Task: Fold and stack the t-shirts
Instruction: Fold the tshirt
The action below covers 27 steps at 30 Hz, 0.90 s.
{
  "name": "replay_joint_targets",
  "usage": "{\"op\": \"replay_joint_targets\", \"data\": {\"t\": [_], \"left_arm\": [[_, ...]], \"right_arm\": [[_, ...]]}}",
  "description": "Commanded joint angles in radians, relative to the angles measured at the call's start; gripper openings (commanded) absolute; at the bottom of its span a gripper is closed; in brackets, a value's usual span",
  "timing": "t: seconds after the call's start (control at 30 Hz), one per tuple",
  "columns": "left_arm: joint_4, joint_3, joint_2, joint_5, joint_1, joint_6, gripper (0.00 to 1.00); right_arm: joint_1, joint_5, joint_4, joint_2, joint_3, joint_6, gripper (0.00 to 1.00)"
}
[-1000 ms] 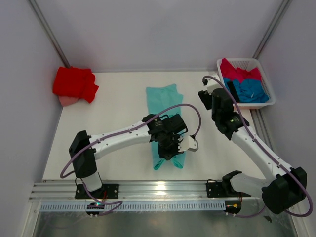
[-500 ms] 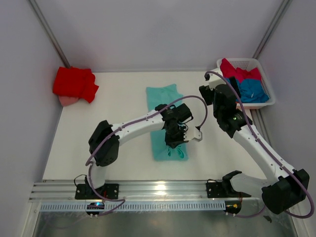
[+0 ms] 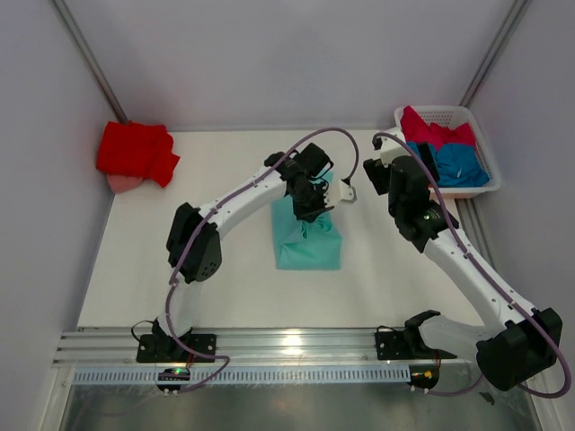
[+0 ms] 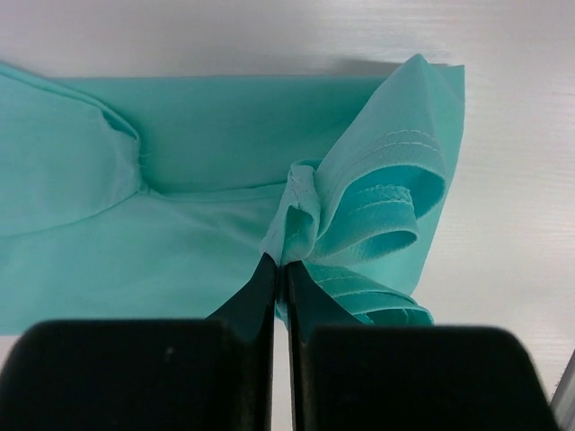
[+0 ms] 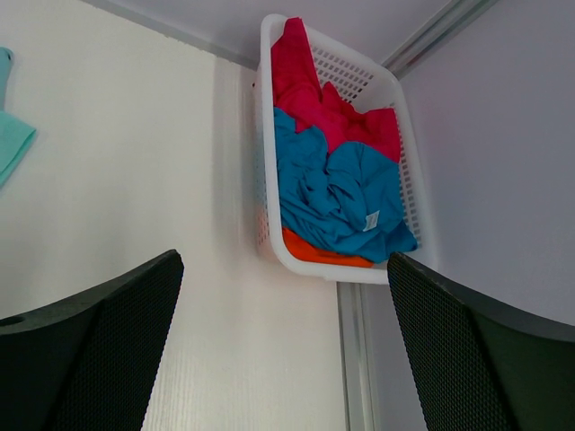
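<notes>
The left gripper [image 4: 280,265] clamps the mint-teal t-shirt [image 4: 207,180] at the centre of the table [image 3: 198,269], while the right gripper [image 5: 283,260], fingers wide, faces the basket [image 5: 267,99], where only its wrist camera reveals orange cloth [image 5: 319,253] under the blue t-shirt [image 5: 337,197].

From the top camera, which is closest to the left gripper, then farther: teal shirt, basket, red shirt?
1. mint-teal t-shirt, mid-table, pinched in the left gripper.
2. white basket, back right corner.
3. red t-shirt, back left corner.
</notes>
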Motion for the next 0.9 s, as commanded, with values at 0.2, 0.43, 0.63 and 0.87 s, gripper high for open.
{"op": "replay_joint_targets", "data": {"t": [0.2, 0.43, 0.63, 0.87], "left_arm": [[0.069, 0.023, -0.005, -0.013, 0.054, 0.000, 0.00], [0.094, 0.020, 0.039, -0.009, 0.071, -0.014, 0.00], [0.145, 0.022, 0.090, -0.023, 0.098, -0.037, 0.00], [0.183, 0.028, 0.122, -0.069, 0.126, -0.052, 0.00]], "right_arm": [[0.002, -0.018, 0.039, 0.025, -0.013, 0.011, 0.99], [0.002, -0.041, 0.001, 0.025, 0.007, 0.039, 0.99], [0.002, -0.038, -0.018, 0.020, 0.010, 0.039, 0.99], [0.002, -0.036, -0.010, 0.033, 0.007, 0.033, 0.99]]}}
